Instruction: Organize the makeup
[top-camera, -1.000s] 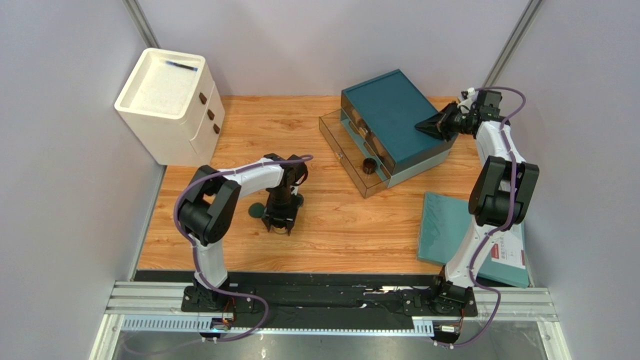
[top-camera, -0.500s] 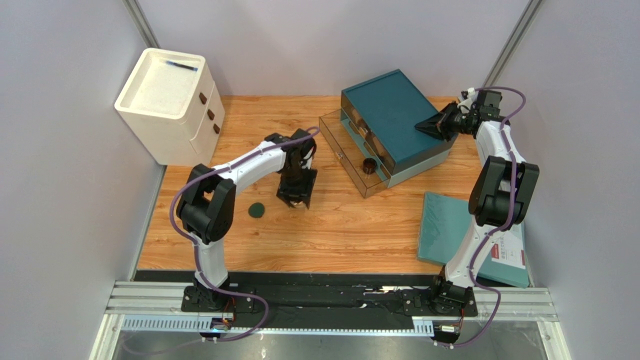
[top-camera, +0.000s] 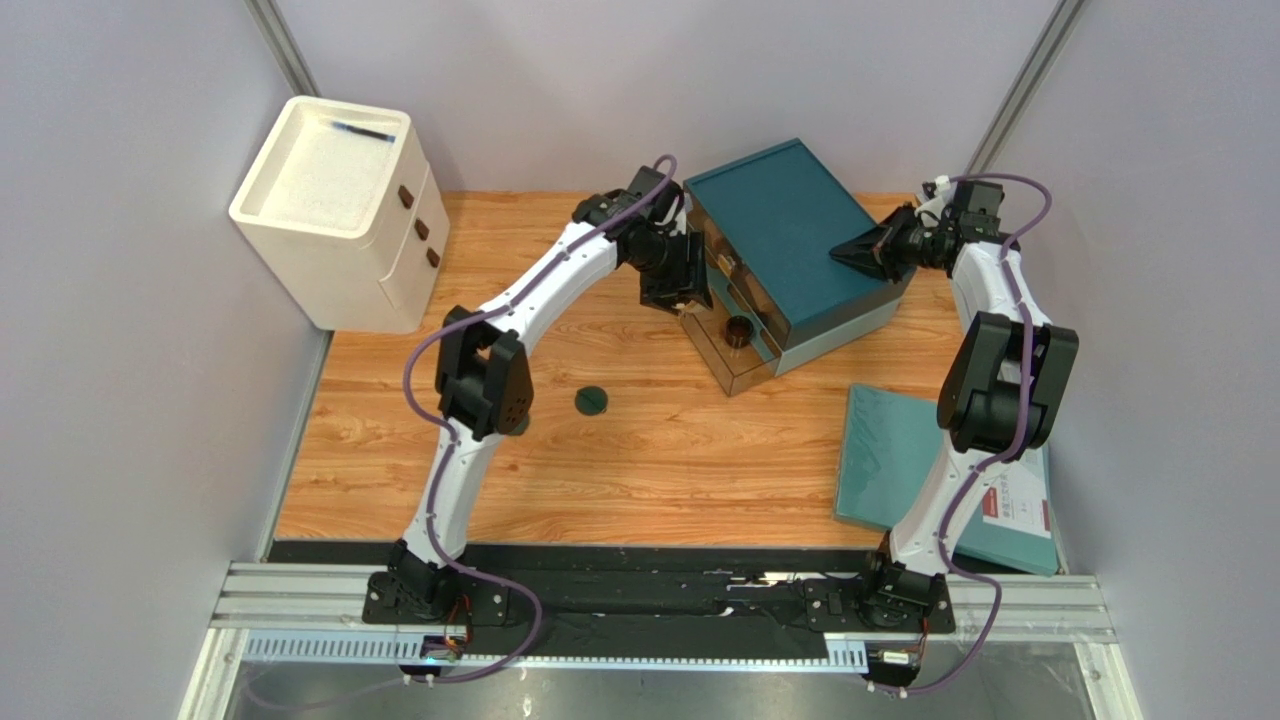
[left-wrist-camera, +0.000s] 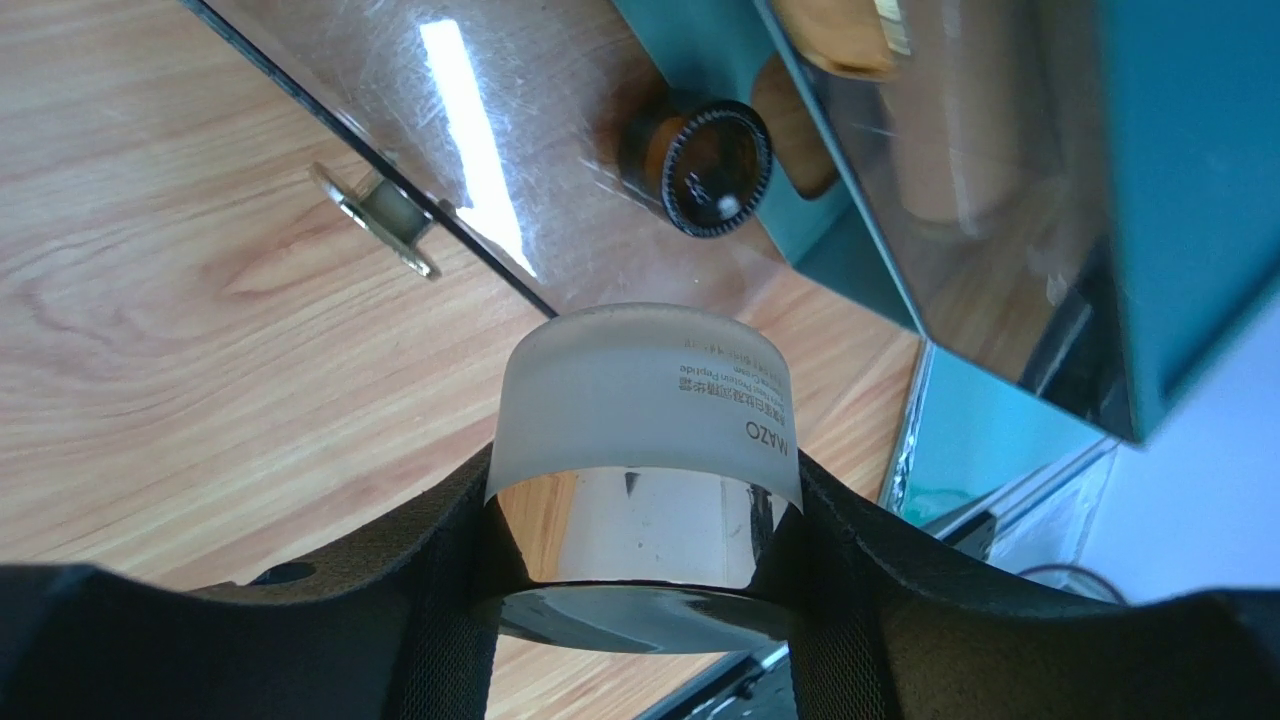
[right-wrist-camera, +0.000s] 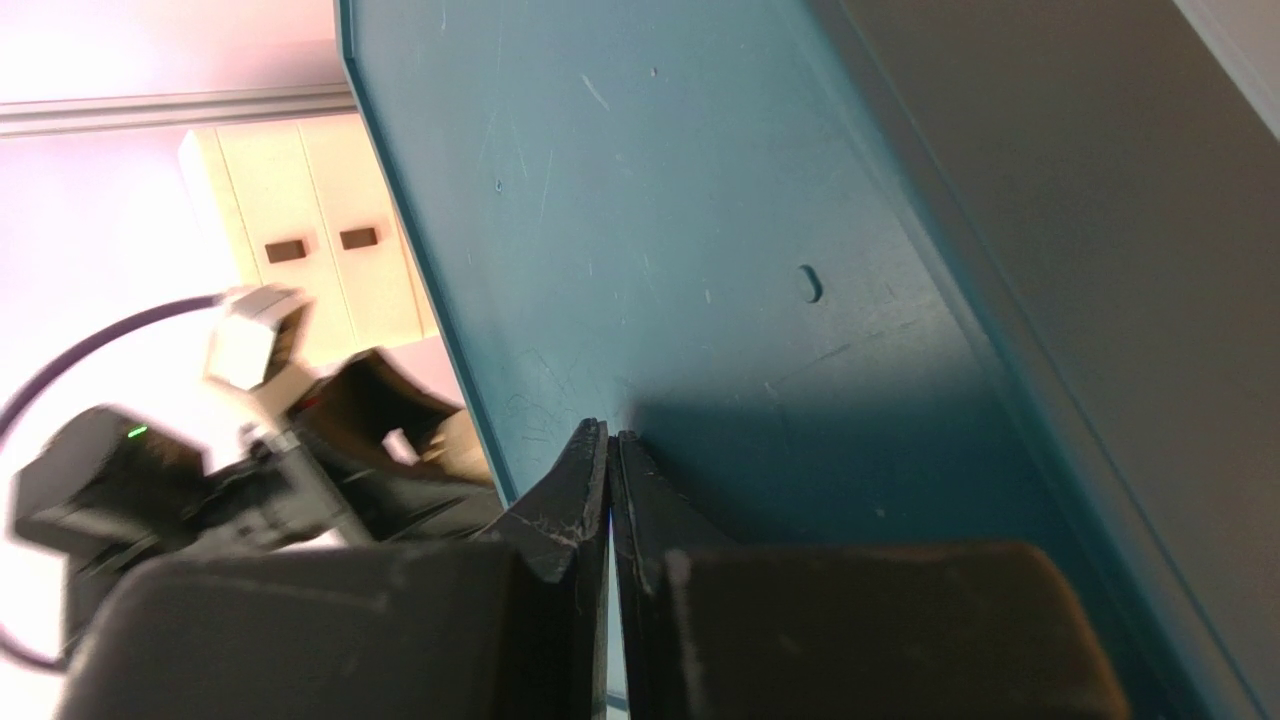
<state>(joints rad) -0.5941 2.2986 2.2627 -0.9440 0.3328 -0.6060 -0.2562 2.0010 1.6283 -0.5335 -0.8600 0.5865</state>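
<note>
Frosted round jar (left-wrist-camera: 646, 398), mirrored cap: clamped between the jaws of the left gripper (left-wrist-camera: 646, 510), at the front edge of the clear open drawer (left-wrist-camera: 496, 120) of the teal drawer box (top-camera: 781, 210).
Small brown bottle (left-wrist-camera: 709, 158): lying in that drawer.
Dark green disc (top-camera: 592, 401): flat on the wooden table (top-camera: 676, 465), well apart from the box.
Right gripper (right-wrist-camera: 609, 450): jaws pressed together, holding nothing, tips on the box top.

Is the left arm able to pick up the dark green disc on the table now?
Probably not yet: its fingers grip a frosted jar by the teal box's open drawer. The dark green disc lies uncovered on the wood, so the way looks free once the jar is released.
</note>
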